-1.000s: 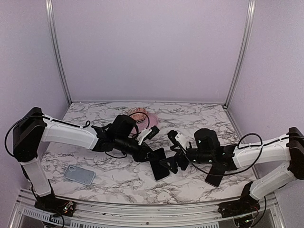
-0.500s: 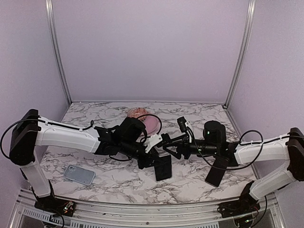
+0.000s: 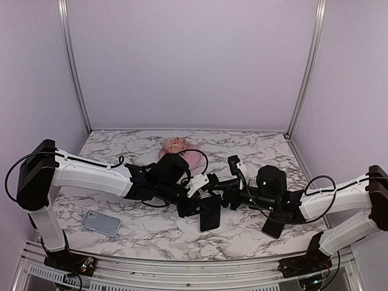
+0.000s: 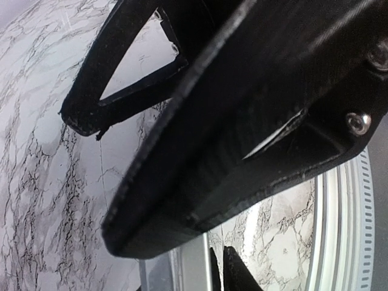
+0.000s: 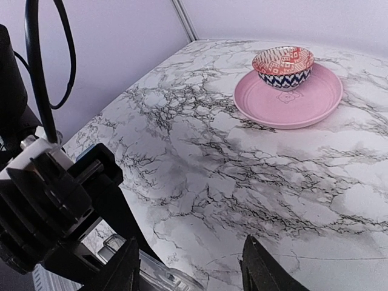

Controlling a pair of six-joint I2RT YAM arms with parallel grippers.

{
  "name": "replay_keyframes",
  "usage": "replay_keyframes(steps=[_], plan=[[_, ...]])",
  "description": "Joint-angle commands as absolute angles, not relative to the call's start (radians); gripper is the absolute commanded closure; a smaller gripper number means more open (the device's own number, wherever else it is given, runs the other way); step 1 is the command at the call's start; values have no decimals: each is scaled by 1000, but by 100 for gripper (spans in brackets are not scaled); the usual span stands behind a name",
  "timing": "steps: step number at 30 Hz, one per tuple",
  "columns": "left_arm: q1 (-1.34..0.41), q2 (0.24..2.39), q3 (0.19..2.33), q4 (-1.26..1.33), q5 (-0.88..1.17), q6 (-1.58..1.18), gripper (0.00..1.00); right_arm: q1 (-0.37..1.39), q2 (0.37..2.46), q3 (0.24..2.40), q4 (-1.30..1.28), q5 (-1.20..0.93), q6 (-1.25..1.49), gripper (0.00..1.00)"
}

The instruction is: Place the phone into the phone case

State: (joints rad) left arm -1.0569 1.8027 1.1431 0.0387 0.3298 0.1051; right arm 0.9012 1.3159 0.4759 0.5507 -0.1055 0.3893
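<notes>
Finds the left gripper hard against the phone, grip impossible to tell, slab on edge just beyond those fingertips, and now draws the right gripper's fingers in from well apart, narrowed but not together, clear phone case seemingly just under them, readying the fit.

You'll find the phone over the near middle of the desk, a slim dark slab with a glossy face, up on end and tilted slightly. The phone case shows only as a clear plastic rim (pose unclear).
</notes>
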Motion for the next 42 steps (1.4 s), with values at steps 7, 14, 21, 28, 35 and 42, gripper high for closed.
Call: replay_keyframes(steps=[7,14,21,28,35,42], plan=[[-1080,1802,1076,255,332,63,69,930,1322,419,437,-55,348,46],[-1080,1792,1062,259,352,89,100,904,1256,445,394,-159,239,35],[-1080,1655,1002,258,390,190,100,716,1073,512,289,-624,-39,25],[-1080,1563,999,247,434,225,100,761,1062,572,260,-786,-193,26],[-1081,1550,1015,222,450,219,100,848,1127,603,302,-736,-209,41],[-1085,1545,1040,179,448,232,100,853,1200,628,298,-707,-187,58]])
